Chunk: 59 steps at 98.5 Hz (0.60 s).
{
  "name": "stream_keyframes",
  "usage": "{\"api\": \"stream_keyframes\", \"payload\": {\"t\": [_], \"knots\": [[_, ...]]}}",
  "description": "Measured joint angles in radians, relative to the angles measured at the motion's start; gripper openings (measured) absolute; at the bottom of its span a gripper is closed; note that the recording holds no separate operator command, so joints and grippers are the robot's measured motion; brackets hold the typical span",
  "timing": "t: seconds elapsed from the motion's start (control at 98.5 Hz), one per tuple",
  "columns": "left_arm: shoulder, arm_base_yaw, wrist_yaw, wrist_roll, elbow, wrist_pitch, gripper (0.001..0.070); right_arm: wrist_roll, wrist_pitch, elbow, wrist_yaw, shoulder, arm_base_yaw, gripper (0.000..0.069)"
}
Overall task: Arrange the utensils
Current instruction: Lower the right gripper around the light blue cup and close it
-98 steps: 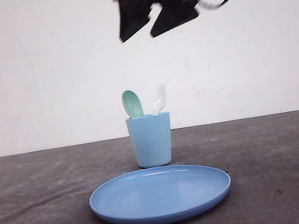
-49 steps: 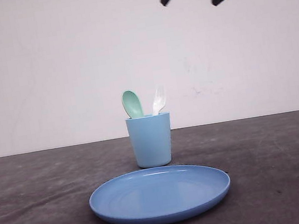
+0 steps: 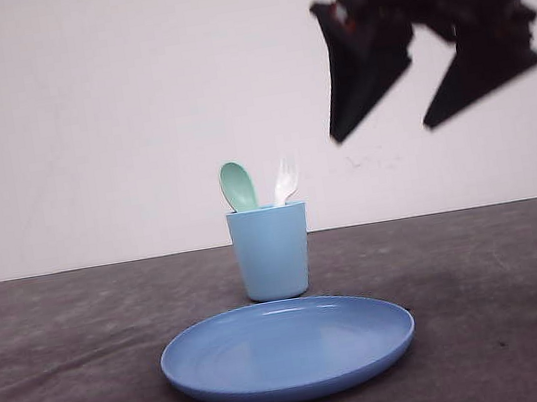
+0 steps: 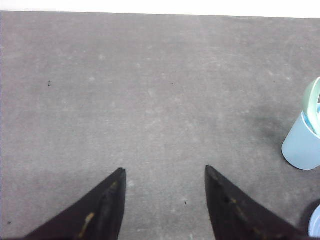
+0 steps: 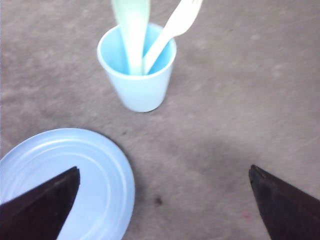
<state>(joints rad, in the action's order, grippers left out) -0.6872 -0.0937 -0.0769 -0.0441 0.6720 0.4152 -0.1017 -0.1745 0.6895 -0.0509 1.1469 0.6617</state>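
The pale mint-green spoon (image 3: pixel 238 186) and the white fork (image 3: pixel 286 180) stand upright, heads up, in the light blue cup (image 3: pixel 271 253) at the table's middle. My right gripper (image 3: pixel 383 132) hangs open in the air above and to the right of the cup, holding nothing. In the right wrist view the spoon (image 5: pixel 131 30) and fork (image 5: pixel 175 25) lean inside the cup (image 5: pixel 137 85), well beyond that gripper (image 5: pixel 164 168). My left gripper (image 4: pixel 165 169) is open over bare table, with the cup (image 4: pixel 302 145) and spoon (image 4: pixel 312 97) at the frame's edge.
A round blue plate (image 3: pixel 287 348) lies just in front of the cup, near the table's front edge; one right finger overlaps the plate (image 5: pixel 65 175) in the wrist view. Dark grey tabletop spreads to both sides, with a white wall behind.
The right gripper went from above the cup up mostly past the frame's top, then came down to the right, jaws open. The fork's head shifted slightly in the cup.
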Motion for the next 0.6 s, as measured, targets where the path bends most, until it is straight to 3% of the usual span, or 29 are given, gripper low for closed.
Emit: {"api": "stream_keyframes", "payload": {"t": [0.162,0.457,0.599], "knots": [[0.000,0.000,0.000,0.000,0.000,0.000,0.0299,-0.021,0.164,-0.087,0.068,0.064,-0.029,0.0681],[0.000,0.000,0.000,0.000,0.000,0.000,0.0299,-0.027,0.452,-0.087,0.178,0.274,-0.055,0.0681],[0.000,0.000,0.000,0.000,0.000,0.000,0.0299,-0.027,0.523,-0.066,0.216,0.377,-0.062,0.0681]]}}
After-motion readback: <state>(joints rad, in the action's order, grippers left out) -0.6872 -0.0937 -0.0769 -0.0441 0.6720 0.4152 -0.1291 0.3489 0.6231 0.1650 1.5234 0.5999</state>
